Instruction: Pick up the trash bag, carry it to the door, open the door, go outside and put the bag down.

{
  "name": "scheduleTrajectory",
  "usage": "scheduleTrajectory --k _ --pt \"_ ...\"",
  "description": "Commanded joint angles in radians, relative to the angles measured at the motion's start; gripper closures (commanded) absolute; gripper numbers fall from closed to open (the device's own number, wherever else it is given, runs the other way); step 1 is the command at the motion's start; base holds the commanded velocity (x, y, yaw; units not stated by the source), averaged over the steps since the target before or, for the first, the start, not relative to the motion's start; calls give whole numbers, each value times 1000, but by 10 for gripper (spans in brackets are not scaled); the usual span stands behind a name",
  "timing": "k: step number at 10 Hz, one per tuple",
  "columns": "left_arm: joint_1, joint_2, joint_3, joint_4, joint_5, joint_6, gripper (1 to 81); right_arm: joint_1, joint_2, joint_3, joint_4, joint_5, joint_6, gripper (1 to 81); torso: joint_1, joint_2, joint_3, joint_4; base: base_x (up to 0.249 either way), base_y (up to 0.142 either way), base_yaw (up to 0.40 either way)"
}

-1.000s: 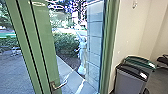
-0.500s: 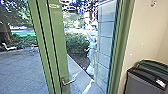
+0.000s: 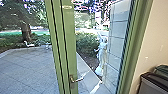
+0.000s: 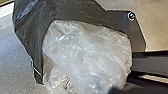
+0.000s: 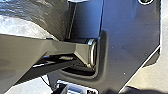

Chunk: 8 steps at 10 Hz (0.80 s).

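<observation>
A green-framed glass door (image 3: 69,50) stands ahead in the head view, with a metal lever handle (image 3: 76,79) low on its upright; whether it is closed cannot be told. The trash bag (image 4: 87,52), black on the outside with crumpled clear plastic bulging from it, lies large across the left wrist view. Part of the black bag (image 5: 47,15) appears in the right wrist view as well, beside the robot's own dark plate. How the bag is held is hidden.
Outside are a paved yard (image 3: 27,67), a pale statue (image 3: 101,55), bushes and white chairs (image 3: 29,44). A grey bin (image 3: 152,83) stands by the cream wall (image 3: 152,47) on the right.
The head camera has turned left, so more of the yard and a tree trunk show and less of the bins.
</observation>
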Motion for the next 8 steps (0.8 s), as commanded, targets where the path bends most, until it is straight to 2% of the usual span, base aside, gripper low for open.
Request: scheduleTrajectory --k 1,4,8 --pt "-46 -8 8 -8 52 1 811 33 -27 1 -3 -58 -5 10 1 0 0 0 0 0 306" --pt "-46 -29 5 -11 60 -1 811 27 -52 -39 3 -58 -3 10 1 0 0 0 0 0 306" --pt "-46 -34 4 -6 65 -2 811 27 -72 -37 6 -60 -3 10 1 0 0 0 0 0 301"
